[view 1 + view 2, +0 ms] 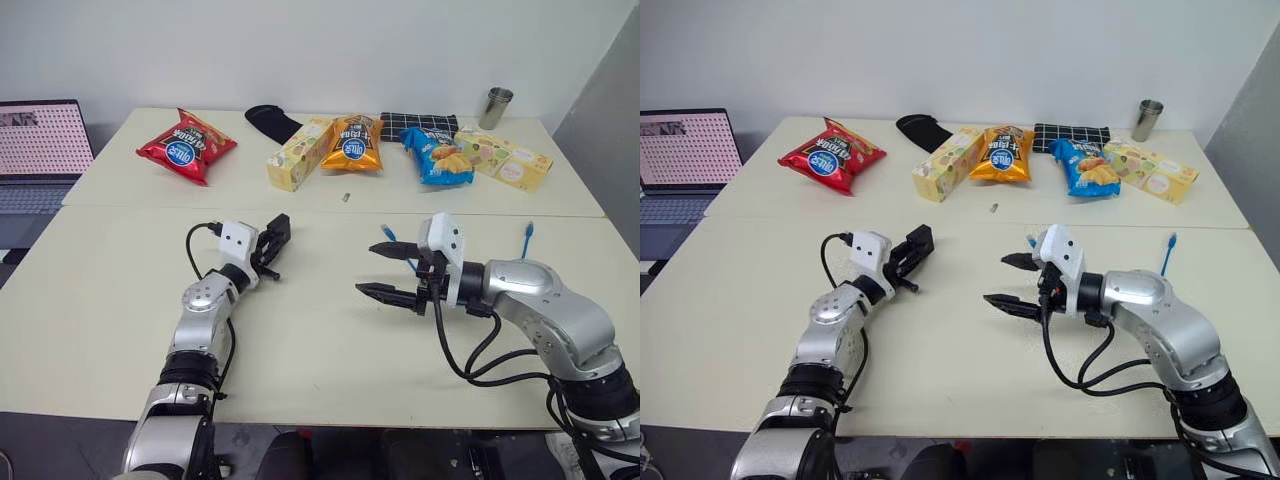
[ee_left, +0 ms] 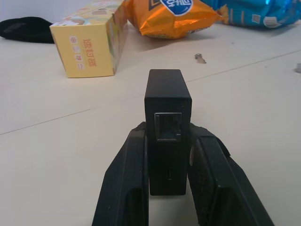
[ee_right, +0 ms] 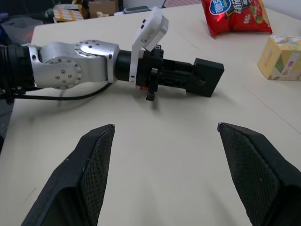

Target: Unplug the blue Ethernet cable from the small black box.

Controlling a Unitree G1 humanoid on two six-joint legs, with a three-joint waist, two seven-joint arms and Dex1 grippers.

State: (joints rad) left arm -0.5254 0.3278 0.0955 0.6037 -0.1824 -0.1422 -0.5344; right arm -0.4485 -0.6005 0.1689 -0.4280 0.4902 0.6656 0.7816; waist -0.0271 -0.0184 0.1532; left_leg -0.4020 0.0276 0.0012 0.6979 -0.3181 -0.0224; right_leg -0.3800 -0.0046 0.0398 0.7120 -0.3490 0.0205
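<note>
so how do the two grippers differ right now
The left gripper has its fingers shut on the small black box, whose port is empty; the right gripper has its fingers spread wide and holds nothing. The left one points toward the snacks, the right one across toward the left arm. Both have black fingers and hover above the table.

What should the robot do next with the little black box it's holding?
Probably set the small black box down on the table. Its port looks empty, and the blue Ethernet cable lies apart by the right arm, so the unplugging seems done. The left gripper clamps the box; the right gripper is open, holding nothing.
</note>
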